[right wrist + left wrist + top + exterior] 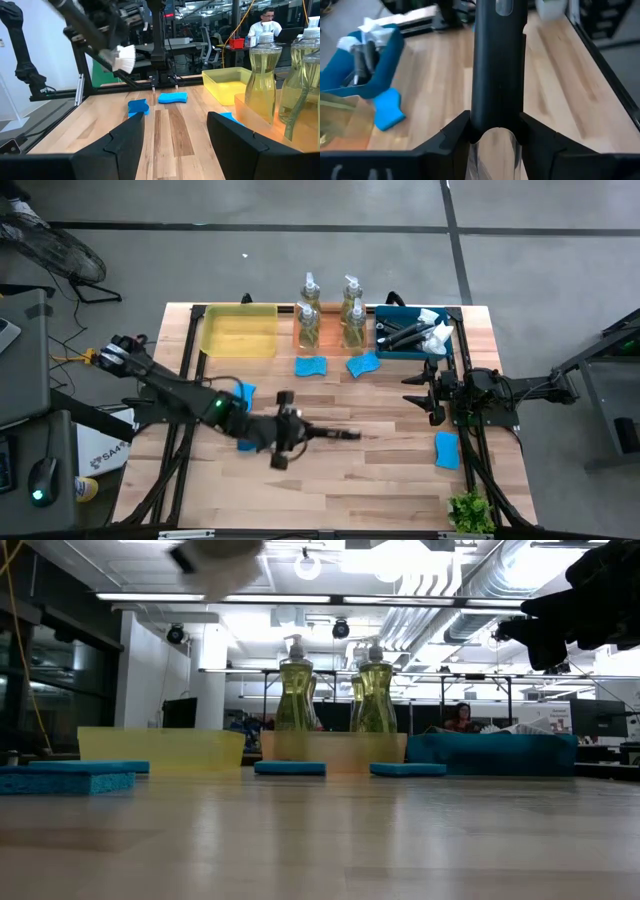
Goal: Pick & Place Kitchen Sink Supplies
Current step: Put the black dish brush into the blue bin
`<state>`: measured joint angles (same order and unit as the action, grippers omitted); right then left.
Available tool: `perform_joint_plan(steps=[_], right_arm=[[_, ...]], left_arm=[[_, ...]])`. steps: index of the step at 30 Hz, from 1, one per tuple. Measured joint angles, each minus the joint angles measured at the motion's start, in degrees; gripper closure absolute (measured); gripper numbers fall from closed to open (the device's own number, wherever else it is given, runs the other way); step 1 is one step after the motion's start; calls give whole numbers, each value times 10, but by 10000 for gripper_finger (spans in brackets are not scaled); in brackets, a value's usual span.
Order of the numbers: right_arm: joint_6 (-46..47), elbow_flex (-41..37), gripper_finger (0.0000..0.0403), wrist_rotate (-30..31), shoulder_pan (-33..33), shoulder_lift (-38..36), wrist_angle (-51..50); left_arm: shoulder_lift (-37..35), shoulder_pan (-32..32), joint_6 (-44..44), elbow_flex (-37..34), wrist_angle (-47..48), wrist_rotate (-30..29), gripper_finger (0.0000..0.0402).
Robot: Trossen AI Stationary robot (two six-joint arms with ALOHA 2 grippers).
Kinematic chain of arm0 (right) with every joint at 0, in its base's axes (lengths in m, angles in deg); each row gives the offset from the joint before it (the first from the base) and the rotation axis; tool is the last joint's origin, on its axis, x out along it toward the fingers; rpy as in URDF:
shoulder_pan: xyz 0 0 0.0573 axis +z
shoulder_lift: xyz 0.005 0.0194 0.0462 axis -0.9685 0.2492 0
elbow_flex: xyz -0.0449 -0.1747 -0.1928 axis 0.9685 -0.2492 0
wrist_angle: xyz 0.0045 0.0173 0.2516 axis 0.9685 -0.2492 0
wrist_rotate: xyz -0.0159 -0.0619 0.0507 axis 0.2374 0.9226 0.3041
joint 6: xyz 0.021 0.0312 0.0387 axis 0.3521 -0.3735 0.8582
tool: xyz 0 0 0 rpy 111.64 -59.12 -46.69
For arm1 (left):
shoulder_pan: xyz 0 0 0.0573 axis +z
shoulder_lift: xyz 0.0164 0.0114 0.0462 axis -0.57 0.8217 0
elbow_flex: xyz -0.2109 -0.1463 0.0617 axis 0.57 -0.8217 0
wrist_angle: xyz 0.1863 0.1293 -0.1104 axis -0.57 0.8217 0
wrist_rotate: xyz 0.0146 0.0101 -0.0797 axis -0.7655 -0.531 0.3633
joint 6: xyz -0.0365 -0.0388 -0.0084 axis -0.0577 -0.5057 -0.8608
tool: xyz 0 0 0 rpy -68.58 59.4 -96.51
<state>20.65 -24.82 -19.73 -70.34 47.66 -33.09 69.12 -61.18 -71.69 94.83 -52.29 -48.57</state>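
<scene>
My left gripper (292,430) is over the middle of the table, shut on a dish brush (335,434) with a dark handle and a white head (125,57). My right gripper (432,394) waits at the right side, open, with nothing between its fingers (175,145). Blue sponges lie flat on the wood: two in front of the trays (311,366) (364,364), one at the right (447,450), two by my left arm (243,393). Several soap bottles (310,312) stand in the orange tray (330,340). More brushes (408,332) lie in the blue tray (385,345). My left gripper pinches the brush's dark handle (497,117) between its two fingers, near the head end. It comes from the table's left, slanting downward. The handle runs on ahead along the fingers, its free end (354,435) toward the table's right. The brush is lifted clear of the table.
A yellow tray (240,332) stands at the far left beside the orange one. A small green plant (470,510) sits at the near right corner. Bare wood lies in the middle and near part of the table (350,480). A person sits in the room beyond (267,22).
</scene>
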Motion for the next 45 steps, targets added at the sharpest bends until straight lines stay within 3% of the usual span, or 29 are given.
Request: perform_joint_plan(steps=[10,13,21,25,33,41,45], right_arm=[[-4,0,192,1,0,0,0],[-72,0,192,35,0,0,7],[-105,0,192,61,0,0,13],[-102,0,192,79,0,0,22],[129,0,192,76,0,0,43],[340,0,192,87,0,0,145],[345,0,192,131,0,-1,188]], left_arm=[[0,126,1,0,-90,121,255],[6,154,11,0,-110,149,254],[26,198,13,0,-143,211,254],[35,201,13,0,-162,213,253],[55,201,-25,-1,-228,206,253],[94,211,-91,0,-337,155,253],[115,212,-108,-1,-375,139,253]])
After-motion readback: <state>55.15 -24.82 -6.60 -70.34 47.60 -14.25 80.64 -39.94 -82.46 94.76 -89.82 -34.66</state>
